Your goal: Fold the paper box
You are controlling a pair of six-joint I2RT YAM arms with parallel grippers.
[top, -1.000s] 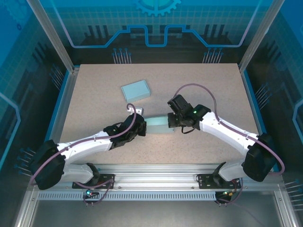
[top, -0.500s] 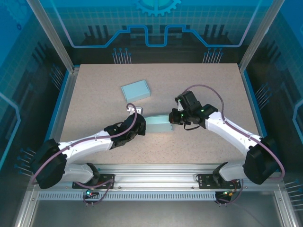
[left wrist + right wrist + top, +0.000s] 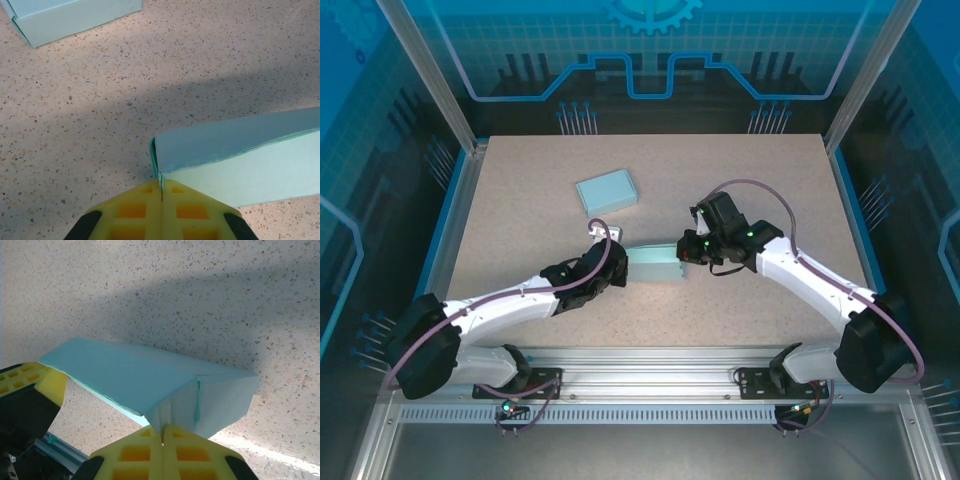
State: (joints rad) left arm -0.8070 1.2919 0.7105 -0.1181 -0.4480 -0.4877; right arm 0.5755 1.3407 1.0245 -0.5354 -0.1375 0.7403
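Paper box (image 3: 653,264) lies near the middle of the bench (image 3: 770,180), stretched left to right between your two arms, with its top panel sloping and the right end wall upright but the body not yet squared. Your left gripper (image 3: 622,272) is pressed together on the thin edge at the box's left end; from the left wrist you can see the paper running straight into the seam between the yellow pads (image 3: 135,215). Your right gripper (image 3: 686,250) is likewise pinched shut on the lower edge of the right end flap, as the right wrist view shows (image 3: 162,432). What has changed over the last second is on the right side: that wrist has turned, with its gripper staying at the box's right end, and then settled, while the left arm has barely shifted. I read that as the box now being held taut at both ends, ready for you to press the panels into shape. A second box (image 3: 607,190) sits well apart toward the far left, untouched.
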